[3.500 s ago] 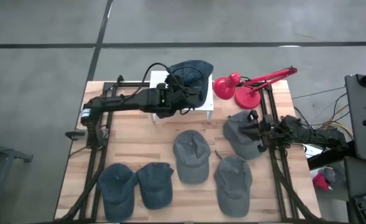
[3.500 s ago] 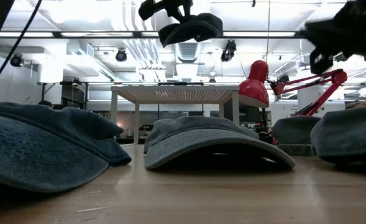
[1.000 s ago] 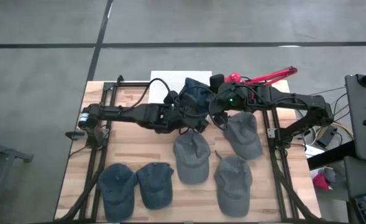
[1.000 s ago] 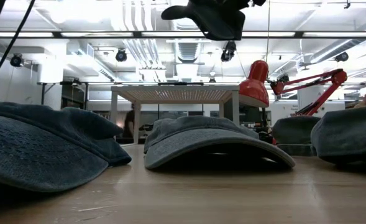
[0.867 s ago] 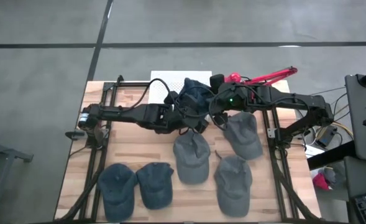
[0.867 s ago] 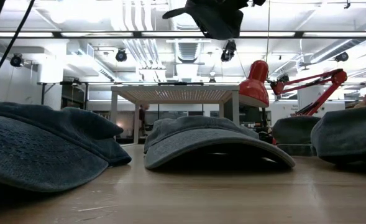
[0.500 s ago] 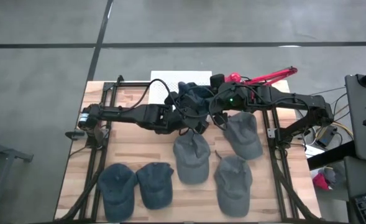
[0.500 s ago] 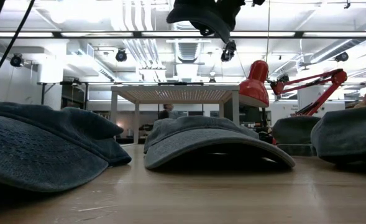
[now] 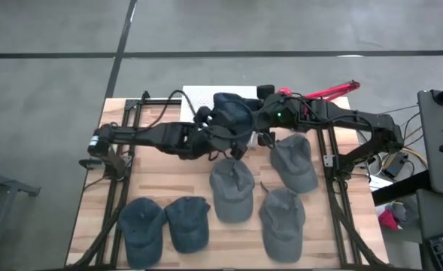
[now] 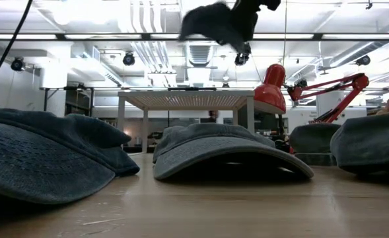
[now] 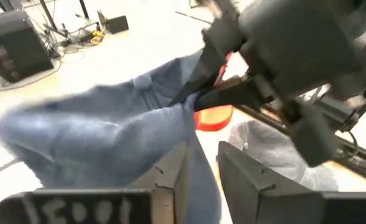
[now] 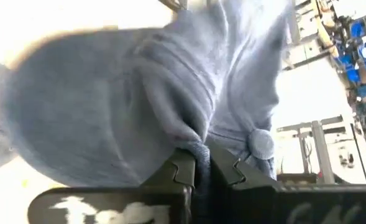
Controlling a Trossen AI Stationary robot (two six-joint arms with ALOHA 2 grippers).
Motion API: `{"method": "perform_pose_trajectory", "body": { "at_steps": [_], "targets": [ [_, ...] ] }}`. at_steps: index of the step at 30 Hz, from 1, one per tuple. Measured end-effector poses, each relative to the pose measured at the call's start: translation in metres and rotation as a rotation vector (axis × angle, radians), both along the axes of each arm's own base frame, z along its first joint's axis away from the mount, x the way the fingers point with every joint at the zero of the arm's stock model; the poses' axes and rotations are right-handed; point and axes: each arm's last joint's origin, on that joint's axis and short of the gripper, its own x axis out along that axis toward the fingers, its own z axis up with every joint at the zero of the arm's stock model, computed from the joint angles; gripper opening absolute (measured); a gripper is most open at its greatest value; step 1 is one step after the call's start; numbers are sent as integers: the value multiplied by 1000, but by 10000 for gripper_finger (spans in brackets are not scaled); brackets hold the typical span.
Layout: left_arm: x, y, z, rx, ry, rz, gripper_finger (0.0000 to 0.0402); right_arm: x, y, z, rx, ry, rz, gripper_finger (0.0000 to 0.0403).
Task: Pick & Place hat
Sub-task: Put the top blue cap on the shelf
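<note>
Fingers of your right gripper (image 12: 201, 167) are pinched tight on a fold of the soft blue-grey denim cap (image 9: 231, 114), holding it in the air over the far middle of the pale wooden plank bench (image 9: 168, 177). Your left gripper (image 11: 201, 180) sits right beside the cap's rumpled fabric with its fingers slightly apart. Five more limp denim caps (image 9: 232, 190) lie flat on the bench, near a glossy red desk lamp (image 10: 271, 88).
</note>
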Motion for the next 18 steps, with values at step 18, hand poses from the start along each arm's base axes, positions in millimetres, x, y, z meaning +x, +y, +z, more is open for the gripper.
{"method": "perform_pose_trajectory", "body": {
  "at_steps": [18],
  "targets": [
    [-52,-21,13,95,70,131,129,-19,-74,-1,142,-41,55,8]
  ]
}}
